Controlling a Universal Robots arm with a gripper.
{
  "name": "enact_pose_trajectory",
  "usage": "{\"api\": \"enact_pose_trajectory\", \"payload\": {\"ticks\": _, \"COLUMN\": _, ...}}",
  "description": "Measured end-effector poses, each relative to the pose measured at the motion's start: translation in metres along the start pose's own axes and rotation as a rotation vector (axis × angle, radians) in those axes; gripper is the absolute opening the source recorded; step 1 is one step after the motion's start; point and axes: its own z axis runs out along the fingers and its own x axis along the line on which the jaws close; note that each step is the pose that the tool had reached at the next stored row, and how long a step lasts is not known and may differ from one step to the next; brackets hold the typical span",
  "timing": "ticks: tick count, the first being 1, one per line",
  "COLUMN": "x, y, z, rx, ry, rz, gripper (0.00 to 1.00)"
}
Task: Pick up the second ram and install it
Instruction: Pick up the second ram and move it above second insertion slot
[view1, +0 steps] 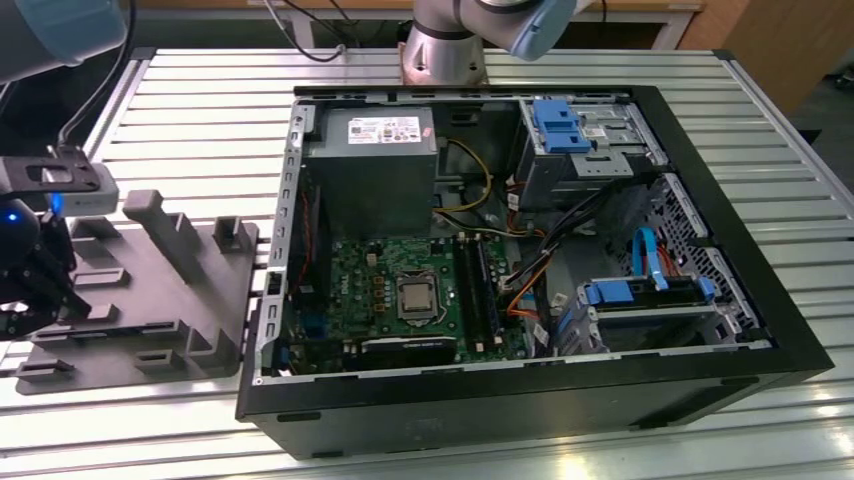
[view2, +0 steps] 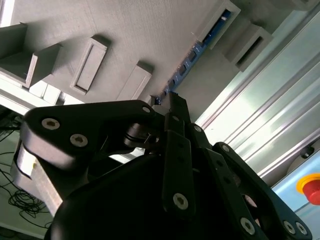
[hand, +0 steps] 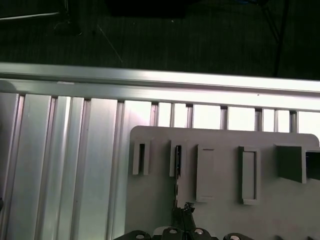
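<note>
Over the pale grey moulded plastic tray (view1: 174, 290), your black jointed gripper (hand: 183, 212) is narrowing, seemingly pinching the thin dark flat second ram (hand: 176, 172) sitting in its holder, while the long black motherboard slots (view1: 474, 275) are awaiting it

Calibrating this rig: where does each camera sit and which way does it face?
Exterior view: raised, looks down on the table, open computer case and grey tray; the arm shows.
First wrist view: at the wrist, looks along the gripper onto the tray.
Second wrist view: at the wrist, looks past the gripper's links at the tray.
Both wrist views share the gripper by the second ram.
</note>
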Motion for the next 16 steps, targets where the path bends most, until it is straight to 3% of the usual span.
{"api": "enact_pose_trajectory", "payload": {"ticks": 16, "x": 0.0067, "y": -0.0049, "z": 0.0044, "rx": -0.0001, "ry": 0.0, "rz": 0.0, "gripper": 0.11}}
